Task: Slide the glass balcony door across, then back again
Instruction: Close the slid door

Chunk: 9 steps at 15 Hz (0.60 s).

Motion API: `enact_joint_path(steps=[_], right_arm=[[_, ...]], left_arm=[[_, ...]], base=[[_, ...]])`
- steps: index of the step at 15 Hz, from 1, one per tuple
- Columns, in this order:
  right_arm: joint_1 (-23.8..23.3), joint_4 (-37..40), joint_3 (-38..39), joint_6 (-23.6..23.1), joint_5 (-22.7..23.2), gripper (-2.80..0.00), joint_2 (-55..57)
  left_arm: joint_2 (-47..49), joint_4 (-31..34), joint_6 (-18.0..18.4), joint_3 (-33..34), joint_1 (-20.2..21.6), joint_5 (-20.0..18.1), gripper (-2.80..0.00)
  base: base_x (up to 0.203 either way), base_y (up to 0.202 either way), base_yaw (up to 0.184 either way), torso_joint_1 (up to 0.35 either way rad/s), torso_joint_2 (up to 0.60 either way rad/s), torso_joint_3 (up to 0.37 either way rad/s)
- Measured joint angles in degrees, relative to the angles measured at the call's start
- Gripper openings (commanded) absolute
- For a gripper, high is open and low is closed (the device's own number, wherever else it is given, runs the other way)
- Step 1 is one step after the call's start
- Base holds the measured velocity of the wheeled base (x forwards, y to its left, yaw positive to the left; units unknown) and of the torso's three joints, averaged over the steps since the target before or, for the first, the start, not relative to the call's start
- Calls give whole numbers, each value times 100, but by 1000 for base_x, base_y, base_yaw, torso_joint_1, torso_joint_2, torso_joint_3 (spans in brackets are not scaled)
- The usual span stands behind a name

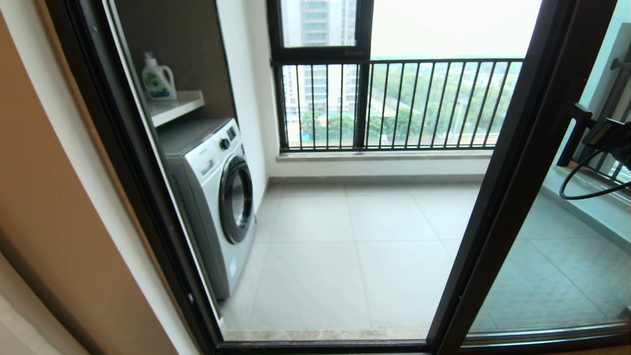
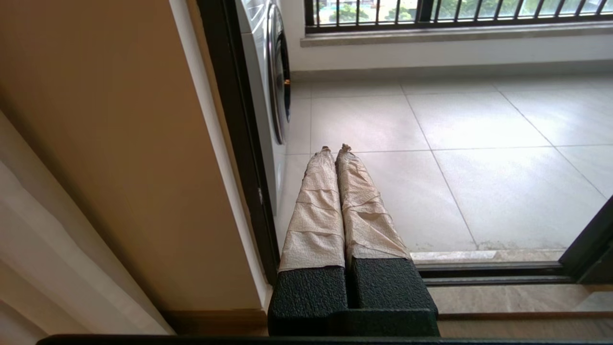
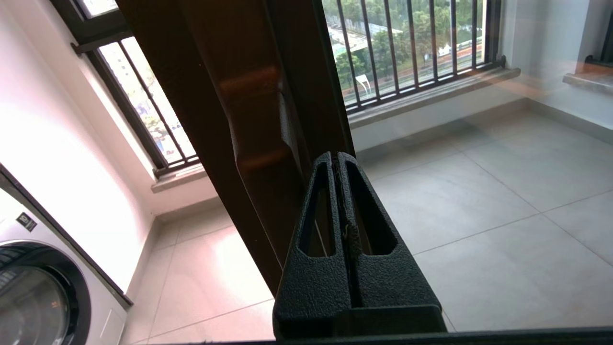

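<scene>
The glass balcony door point(image 1: 557, 256) stands on the right, and its dark upright point(image 1: 517, 172) slants across the head view. The doorway to its left stands open onto the balcony. In the right wrist view the same upright point(image 3: 239, 96) carries a moulded pull handle point(image 3: 258, 120). My right gripper point(image 3: 336, 155) is shut on nothing, its tips just beside that upright on the glass side; I cannot tell whether they touch. The right wrist point(image 1: 609, 135) shows at the head view's right edge. My left gripper point(image 2: 335, 148), with tape-wrapped fingers point(image 2: 316, 211), is shut and empty, low by the left jamb.
A white washing machine point(image 1: 217, 197) stands inside the balcony on the left, with a detergent bottle point(image 1: 157, 79) on a shelf above it. A black-barred railing point(image 1: 419, 103) closes the far side. The floor track point(image 2: 488, 273) runs along the threshold. A tan wall point(image 1: 49, 222) lies to the left.
</scene>
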Motion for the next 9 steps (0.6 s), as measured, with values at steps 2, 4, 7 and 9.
enact_joint_path(steps=[2, 4, 7, 9], right_arm=[[57, -61, 52, -2, -66, -280, -2], [100, -80, 69, -4, -121, -280, -6], [213, -160, 136, -16, -142, -280, -17], [297, -262, 185, -25, -166, -280, -22]], left_arm=[[0, 2, -2, 0, 0, 3, -280], [0, 1, 0, 0, 0, -1, -280], [0, 2, 0, 0, -2, -1, -280], [0, 2, 0, 0, 0, -1, -280]], base=[[0, 0, 0, 0, 0, 0], [0, 0, 0, 0, 0, 0], [0, 0, 0, 0, 0, 0], [0, 0, 0, 0, 0, 0]])
